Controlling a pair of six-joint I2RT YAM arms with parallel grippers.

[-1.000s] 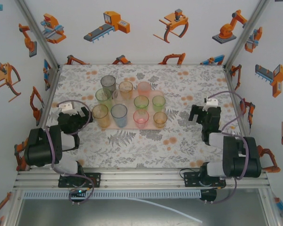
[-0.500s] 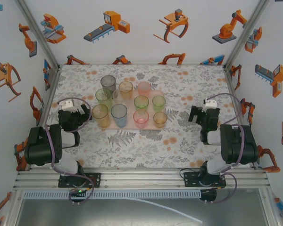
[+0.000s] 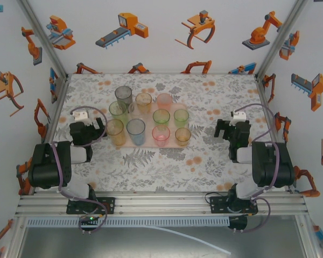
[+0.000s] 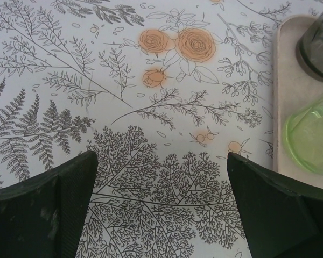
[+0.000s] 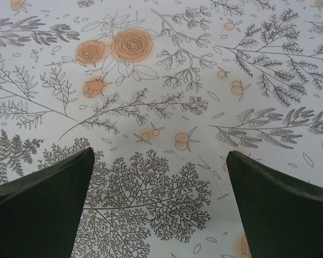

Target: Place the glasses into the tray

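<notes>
The tray [image 3: 148, 144] lies pale pink at mid-table, and several glasses stand upright on it: grey [image 3: 123, 95], amber [image 3: 143, 100], pink [image 3: 164, 100], green [image 3: 117, 110] and blue [image 3: 135, 130] among them. Just left of the tray, my left gripper [image 3: 88, 130] hangs open over bare tablecloth. In the left wrist view its gripper [image 4: 161, 215] holds nothing; the tray's rim [image 4: 280, 107], a green glass [image 4: 312, 140] and the grey glass [image 4: 318, 43] sit at the right edge. To the tray's right my right gripper [image 3: 230, 130] is open and empty over the cloth [image 5: 160, 215].
A floral-print cloth [image 3: 167, 166] covers the table. Walls with robot stickers close in the left, back and right sides. Both arm bases sit on the rail [image 3: 161, 204] at the near edge. Open cloth lies in front of the tray.
The left gripper has drifted a little toward the far side of the table, and the right arm's elbow has drawn in. Both grippers stayed open. The glasses have not moved.
</notes>
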